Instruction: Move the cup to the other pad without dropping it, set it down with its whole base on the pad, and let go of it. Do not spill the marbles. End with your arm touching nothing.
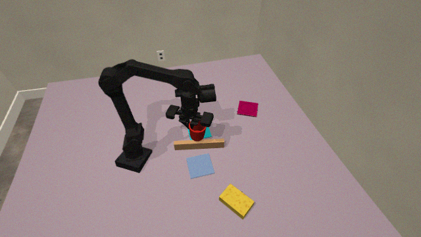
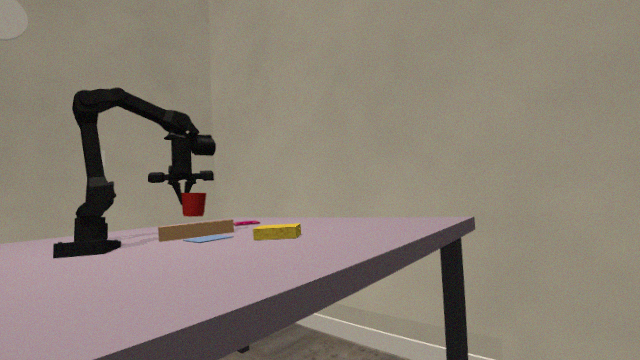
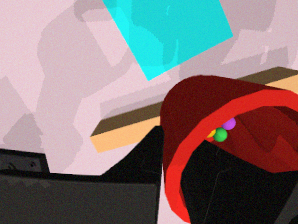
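Above wooden bar [image 1: 198, 144], jaws pinching rim of red cup [image 1: 197, 131], upright, marbles [image 3: 221, 132] inside; cyan pad [image 3: 166, 16] at 12 o'clock.

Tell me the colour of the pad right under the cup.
No pad is right under it; the cyan pad is still ahead, clearest in the wrist view.

A plain test room: bare beige walls [image 2: 400, 100], one socket [image 1: 160, 55], and a lilac bench [image 2: 300, 260] carrying a robot arm [image 2: 90, 150].
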Motion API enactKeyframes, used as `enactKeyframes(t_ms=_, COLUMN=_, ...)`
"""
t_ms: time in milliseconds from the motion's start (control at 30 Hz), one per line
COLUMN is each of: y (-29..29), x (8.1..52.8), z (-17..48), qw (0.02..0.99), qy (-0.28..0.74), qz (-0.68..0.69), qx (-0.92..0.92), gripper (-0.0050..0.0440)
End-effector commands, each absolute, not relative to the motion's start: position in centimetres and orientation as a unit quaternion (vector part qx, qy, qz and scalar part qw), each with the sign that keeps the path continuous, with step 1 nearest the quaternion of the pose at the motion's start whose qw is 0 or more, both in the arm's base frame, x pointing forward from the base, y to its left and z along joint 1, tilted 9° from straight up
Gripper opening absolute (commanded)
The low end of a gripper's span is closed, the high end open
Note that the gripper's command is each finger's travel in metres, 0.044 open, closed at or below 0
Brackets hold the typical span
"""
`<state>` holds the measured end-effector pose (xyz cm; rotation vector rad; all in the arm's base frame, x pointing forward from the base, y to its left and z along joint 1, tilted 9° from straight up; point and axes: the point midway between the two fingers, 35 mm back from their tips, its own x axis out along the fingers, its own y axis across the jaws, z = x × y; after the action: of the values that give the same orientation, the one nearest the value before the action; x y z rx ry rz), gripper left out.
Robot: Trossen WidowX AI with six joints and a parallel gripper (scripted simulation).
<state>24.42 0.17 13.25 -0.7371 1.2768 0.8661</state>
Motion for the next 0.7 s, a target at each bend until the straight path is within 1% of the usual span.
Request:
enactKeyframes(t_ms=0, y=0.8, x=24.7, z=13.6, qw=0.658, qy=0.561, qz=0.38, qx=-0.329, gripper=0.0)
enactKeyframes(t_ms=667, y=3.8, x=25.2, z=14.2, qw=0.658, qy=0.561, qz=0.38, qx=-0.329, gripper=0.0)
